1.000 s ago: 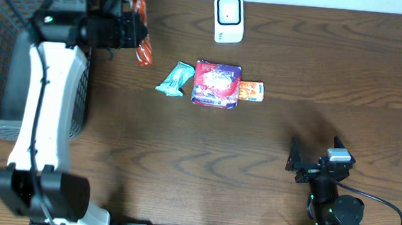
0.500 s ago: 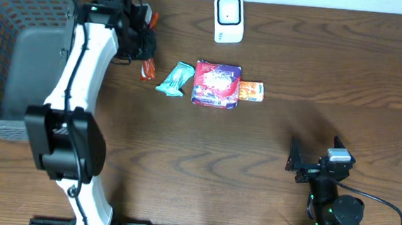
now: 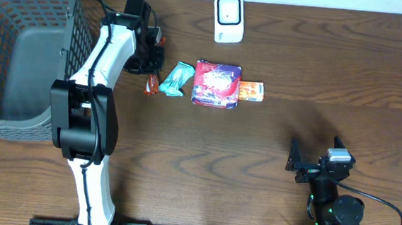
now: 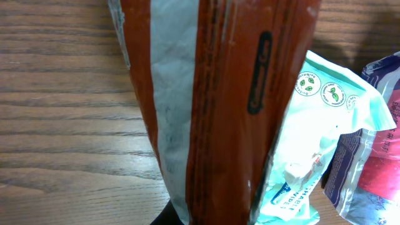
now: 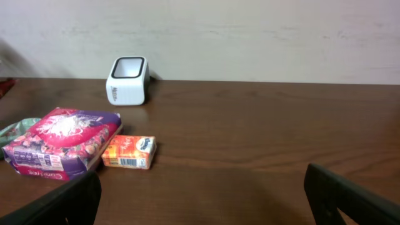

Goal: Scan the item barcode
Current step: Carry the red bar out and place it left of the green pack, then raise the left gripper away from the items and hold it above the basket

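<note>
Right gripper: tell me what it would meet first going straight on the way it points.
Nothing, as far as the right wrist view shows: the right gripper faces bare table up to the wall. The orange carton and white scanner sit left of that line, though depth is unclear.

The left arm stretches from the desk's near edge toward its far-left corner, its hand clamped on an orange packet. The right hand sits by the near-right corner, jaws wide apart.
</note>
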You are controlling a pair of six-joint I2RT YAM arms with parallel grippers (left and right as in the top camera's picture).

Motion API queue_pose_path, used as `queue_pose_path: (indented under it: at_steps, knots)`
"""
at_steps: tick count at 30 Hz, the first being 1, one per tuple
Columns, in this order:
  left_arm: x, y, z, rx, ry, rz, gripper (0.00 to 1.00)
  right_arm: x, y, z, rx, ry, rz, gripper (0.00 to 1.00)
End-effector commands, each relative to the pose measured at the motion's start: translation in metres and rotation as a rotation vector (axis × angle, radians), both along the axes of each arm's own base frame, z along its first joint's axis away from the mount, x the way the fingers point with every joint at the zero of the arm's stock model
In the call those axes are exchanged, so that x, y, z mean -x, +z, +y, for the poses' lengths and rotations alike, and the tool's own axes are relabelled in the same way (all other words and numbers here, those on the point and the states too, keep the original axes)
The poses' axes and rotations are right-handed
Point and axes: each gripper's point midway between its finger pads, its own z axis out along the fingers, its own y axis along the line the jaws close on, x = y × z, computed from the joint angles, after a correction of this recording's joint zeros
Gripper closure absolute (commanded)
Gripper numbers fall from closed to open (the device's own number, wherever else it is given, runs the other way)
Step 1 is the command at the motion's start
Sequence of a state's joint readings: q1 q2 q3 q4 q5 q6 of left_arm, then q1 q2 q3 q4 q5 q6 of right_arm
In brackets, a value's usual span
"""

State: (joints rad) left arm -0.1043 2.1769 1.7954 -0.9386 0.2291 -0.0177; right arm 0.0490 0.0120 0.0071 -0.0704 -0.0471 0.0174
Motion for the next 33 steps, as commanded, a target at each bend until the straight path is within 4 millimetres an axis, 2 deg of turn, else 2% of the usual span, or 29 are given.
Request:
queue_pose_path:
  at_steps: [1,4,6,8,17,22,25,26,29,30,31,33]
  knots:
    - [0.002,-0.003,-0.001,-0.017,-0.022,0.005,0.92,0.0,-0.001,-0.004,-0.003,-0.017,0.001,0.01]
    - [0.001,-0.003,0.002,-0.031,-0.019,0.004,0.83,0.0,-0.001,-0.004,-0.003,-0.017,0.001,0.01]
    - [0.001,-0.004,0.007,-0.059,-0.015,0.002,0.83,0.0,-0.001,-0.004,-0.003,-0.017,0.001,0.01]
    - [0.001,-0.004,0.008,-0.065,-0.014,0.002,0.72,0.0,-0.001,-0.004,-0.003,-0.017,0.001,0.01]
    - [0.003,0.002,0.008,-0.064,-0.014,0.003,0.7,0.0,-0.001,-0.004,-0.003,-0.017,0.001,0.01]
    - [0.001,0.024,0.008,-0.06,-0.012,-0.047,0.7,0.0,-0.001,-0.004,-0.003,-0.017,0.001,0.01]
    - [0.0,0.044,0.008,-0.055,-0.011,-0.093,0.69,0.0,-0.001,-0.004,-0.003,-0.017,0.001,0.01]
    - [0.0,0.053,0.008,-0.053,-0.01,-0.112,0.66,0.0,-0.001,-0.004,-0.003,-0.017,0.001,0.01]
    - [0.0,0.075,0.008,-0.048,-0.008,-0.162,0.62,0.0,-0.001,-0.004,-0.003,-0.017,0.001,0.01]
    - [0.0,0.083,0.008,-0.046,-0.007,-0.18,0.59,0.0,-0.001,-0.004,-0.003,-0.017,0.001,0.01]
    - [0.0,0.088,0.009,-0.045,-0.006,-0.193,0.52,0.0,-0.001,-0.004,-0.003,-0.017,0.001,0.01]
    - [0.001,0.101,0.01,-0.043,-0.002,-0.221,0.49,0.0,-0.001,-0.004,-0.003,-0.017,0.001,0.01]
